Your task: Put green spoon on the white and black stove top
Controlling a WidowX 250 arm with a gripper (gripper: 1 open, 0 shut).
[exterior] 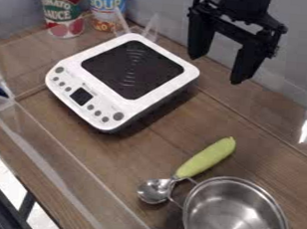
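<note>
Item 1. Small spoon with chunky lime-green plastic handle and shiny silver metal bowl. It lies flat on the brown wooden tabletop, to the near right of the stove top and clear of it. The long axis runs diagonally: the bowl end points toward the near left, the handle end toward the far right. The handle is just beside the rim of item 4; whether the two touch cannot be told.

Item 2. Flat square white single-burner stove top with rounded corners, black glass cooking surface and front button panel. This is the landmark for every entry. The glass carries nothing.

Item 3. Black two-fingered claw on the single arm. It hangs above the table at the stove top's far right corner, fingers pointing down and spread wide, nothing between them.

Governing relation: the spoon lies well apart from the claw, on the near side of it and lower in the view, slightly toward the stove top's near right corner. In judgement, the coming move is a reach toward the viewer and down, with the fingers turned to straddle the slanted handle across its width.

Item 4. Round steel pot, near right of the stove top, on the near side of the spoon, empty.

Item 5. Two labelled tins, behind the stove top against the back wall.
</note>
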